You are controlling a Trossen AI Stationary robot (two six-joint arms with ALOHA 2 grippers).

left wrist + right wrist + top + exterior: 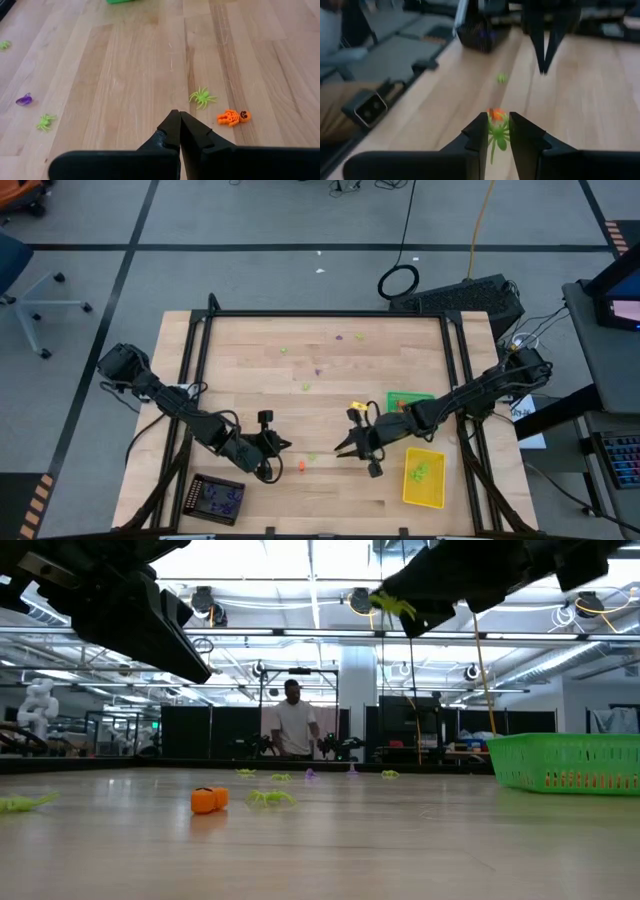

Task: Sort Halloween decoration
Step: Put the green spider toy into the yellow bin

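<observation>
right hand (497, 131) pinches green spider (497, 135) mid-table; left hand (179, 120) closed, empty.

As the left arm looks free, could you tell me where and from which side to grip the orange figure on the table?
Probably from straight above: the orange figure lies flat on the wood. Close across its round head, the end away from the nearby green spider. The left gripper is shut, so open it first; the right gripper holds another spider.

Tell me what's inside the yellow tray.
The yellow tray holds a small cluster of lime green trinkets; the rest of its floor shows bare yellow. How many pieces are in the cluster cannot be told.
</observation>
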